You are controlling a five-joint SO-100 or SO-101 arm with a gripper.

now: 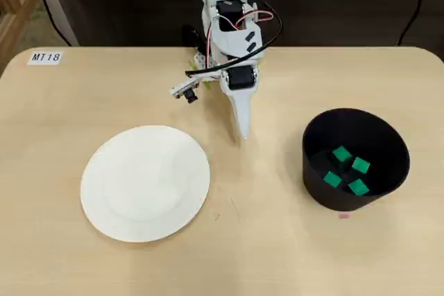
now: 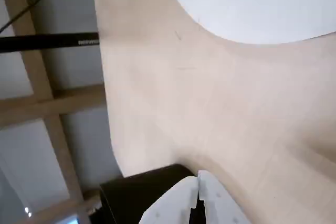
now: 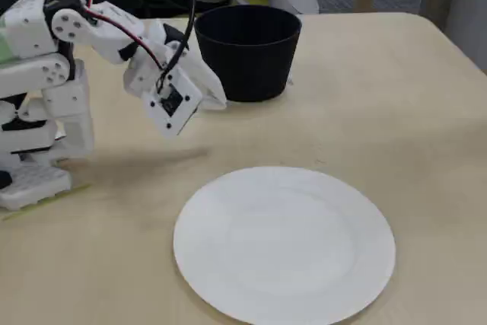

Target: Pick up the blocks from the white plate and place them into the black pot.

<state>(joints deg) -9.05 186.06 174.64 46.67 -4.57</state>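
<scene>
Nearest in the fixed view lies a large round white plate, flat on a pale wooden table. The plate is bare; no blocks sit on it in any view.

Behind the plate, toward the left of the fixed view, a small white robot arm stands on its base at the table edge, folded low with red and black wires looping over it. Its gripper points down at the table between the plate and the pot, touching neither. In the wrist view the two white fingers sit pressed together with nothing between them.

Farthest in the fixed view is a matte black pot with tall, slightly tapered walls, well apart from the plate. The overhead view looks into it: four small bright green blocks lie in a loose cluster on its bottom.

A small label reading MT18 is stuck near the table's upper left corner in the overhead view.

Judging by the empty plate and the four blocks in the pot, the task appears finished, with nothing left to move.
</scene>
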